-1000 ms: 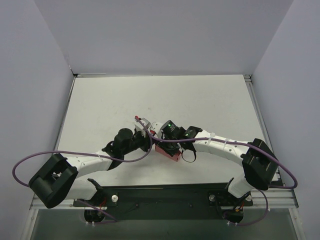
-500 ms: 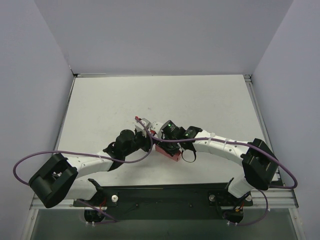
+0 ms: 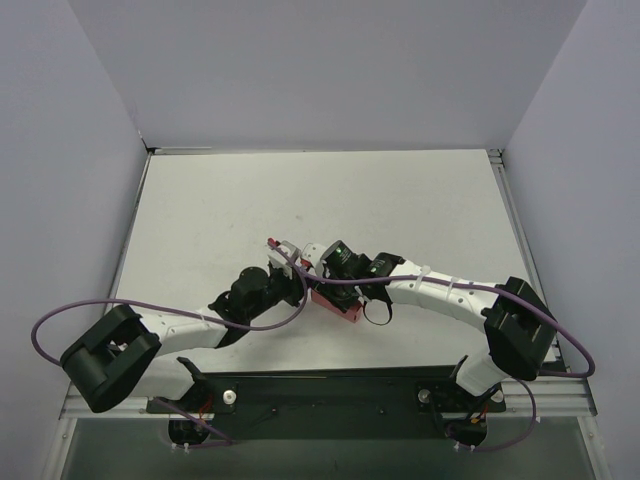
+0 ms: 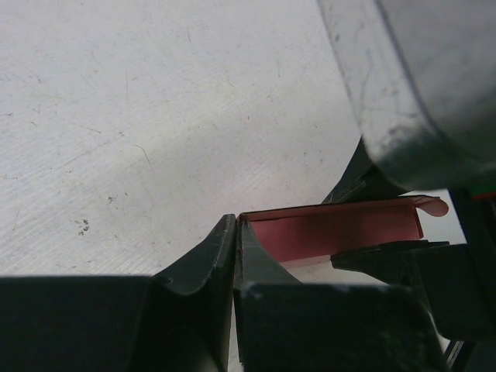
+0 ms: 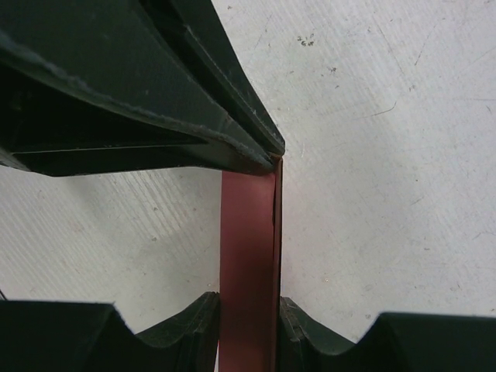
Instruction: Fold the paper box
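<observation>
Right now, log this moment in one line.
left tool: shut on paper box end | right tool: shut across paper box | fold: unfinished

Scuffed white tabletop (image 3: 300, 195), pale walls (image 3: 330, 70) on three sides — black plate (image 3: 330, 388) at near edge

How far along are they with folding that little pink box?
Midway, it seems. Done: the paper box is already creased, with a side standing up. In hand: the right claw grips it across, while the left claw pinches one end. Left: it's no closed box yet; a flap curls loose.
</observation>
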Controlling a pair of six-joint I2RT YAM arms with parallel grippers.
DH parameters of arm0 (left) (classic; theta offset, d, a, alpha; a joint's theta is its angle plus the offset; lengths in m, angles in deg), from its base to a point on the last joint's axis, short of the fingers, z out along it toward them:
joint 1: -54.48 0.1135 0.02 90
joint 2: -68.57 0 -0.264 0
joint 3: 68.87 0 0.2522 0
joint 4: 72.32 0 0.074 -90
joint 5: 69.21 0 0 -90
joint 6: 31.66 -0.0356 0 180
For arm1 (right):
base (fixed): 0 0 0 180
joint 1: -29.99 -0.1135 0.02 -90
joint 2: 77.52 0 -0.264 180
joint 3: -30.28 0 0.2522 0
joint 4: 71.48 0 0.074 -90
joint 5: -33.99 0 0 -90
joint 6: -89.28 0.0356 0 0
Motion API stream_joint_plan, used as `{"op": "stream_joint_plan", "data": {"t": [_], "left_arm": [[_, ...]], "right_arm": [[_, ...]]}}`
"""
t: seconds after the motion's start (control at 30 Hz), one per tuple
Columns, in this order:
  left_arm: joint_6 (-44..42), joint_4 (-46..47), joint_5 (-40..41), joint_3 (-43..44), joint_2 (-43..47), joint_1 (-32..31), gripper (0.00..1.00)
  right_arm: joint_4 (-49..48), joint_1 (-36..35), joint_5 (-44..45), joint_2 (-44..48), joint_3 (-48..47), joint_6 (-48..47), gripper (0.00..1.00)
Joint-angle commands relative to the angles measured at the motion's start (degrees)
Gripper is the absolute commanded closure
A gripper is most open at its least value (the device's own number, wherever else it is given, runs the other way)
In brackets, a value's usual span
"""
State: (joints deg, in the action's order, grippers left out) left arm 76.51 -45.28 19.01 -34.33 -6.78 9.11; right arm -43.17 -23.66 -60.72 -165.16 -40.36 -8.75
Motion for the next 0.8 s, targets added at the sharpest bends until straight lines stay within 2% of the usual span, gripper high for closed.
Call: {"op": "stream_joint_plan", "data": {"t": [0.0, 0.77], "left_arm": [[-1.03, 1.30, 1.34, -2.05, -1.11, -1.13, 0.99], [1.69, 4.29, 8.02, -6.80, -2.69, -4.47, 1.00]], "right_arm": [[-1.10, 0.21, 0.23, 0.63, 0.81, 1.00, 0.77], [-1.36, 0.12, 0.40, 0.45, 0.55, 1.09, 0.77]]}}
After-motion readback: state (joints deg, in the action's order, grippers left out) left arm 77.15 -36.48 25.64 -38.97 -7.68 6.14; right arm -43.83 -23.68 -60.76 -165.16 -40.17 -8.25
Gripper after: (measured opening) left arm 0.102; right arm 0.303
